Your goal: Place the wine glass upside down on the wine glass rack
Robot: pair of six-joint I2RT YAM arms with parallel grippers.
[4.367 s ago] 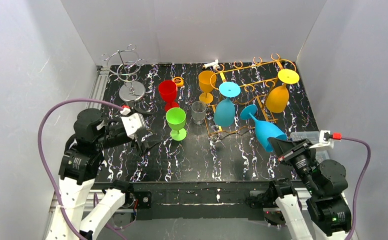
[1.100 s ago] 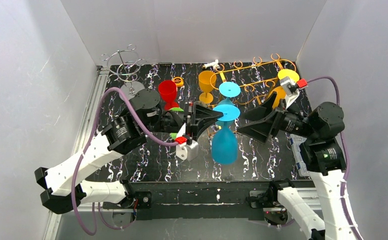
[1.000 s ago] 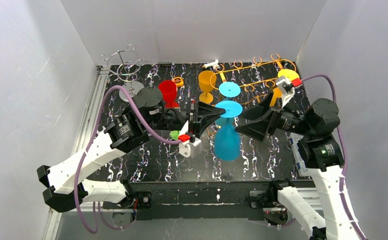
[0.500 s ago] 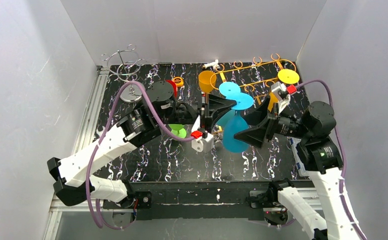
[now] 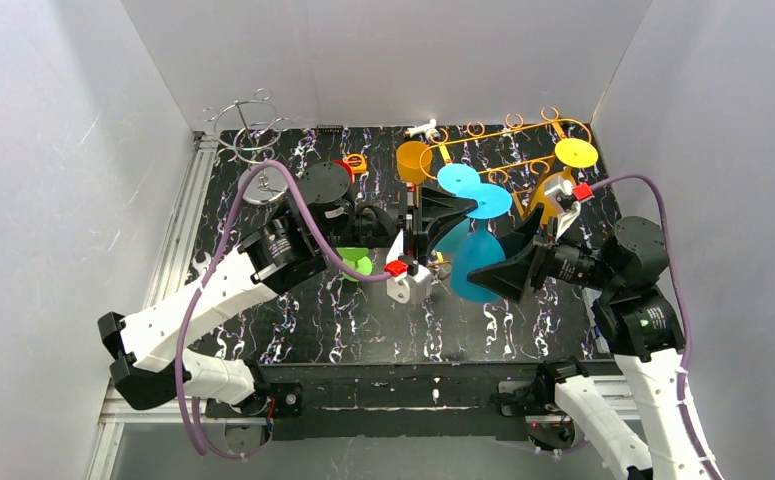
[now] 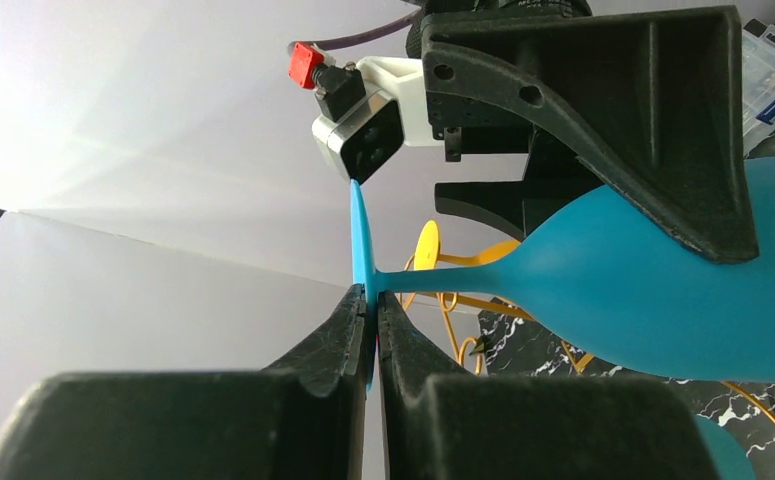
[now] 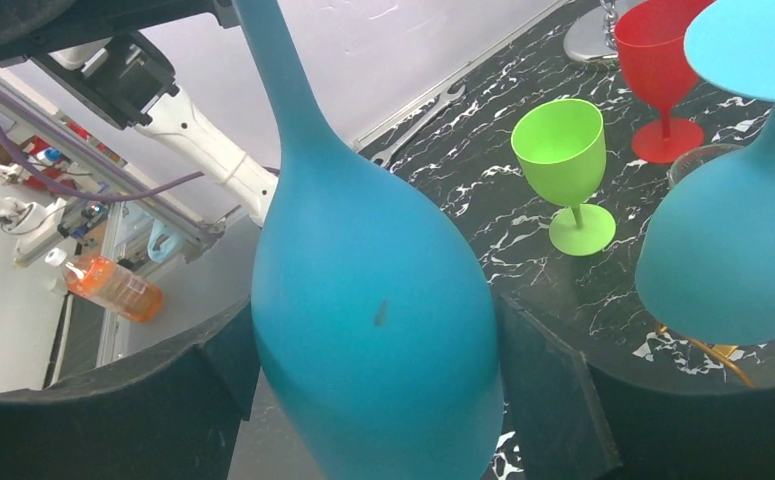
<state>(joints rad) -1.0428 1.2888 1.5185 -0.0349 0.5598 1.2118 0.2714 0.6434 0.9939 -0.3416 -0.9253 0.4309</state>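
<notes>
- Black white-veined marble-pattern table (image 5: 293, 310): carries everything.
- Gold wire wine glass rack (image 5: 512, 122): far right part of the table. Two glasses hang on it foot-up, a second blue plastic glass (image 7: 733, 250) and a yellow plastic glass (image 5: 575, 152).
- Left gripper (image 6: 371, 300): closed tight on the edge of the flat round foot of the blue plastic wine glass (image 5: 475, 262).
- Right gripper (image 5: 498, 265): fingers spread wide, one on each side of that glass's bowl and close against it. Cannot tell whether they press on it.
- Blue plastic wine glass: off the table between the two grippers, at the near side of the rack, just beside the hanging blue one. Foot up, bowl down. Cannot tell whether the foot sits on a rail.
- Upright on the table to the left: green plastic goblet (image 7: 563, 150), red plastic goblet (image 7: 658, 50).
</notes>
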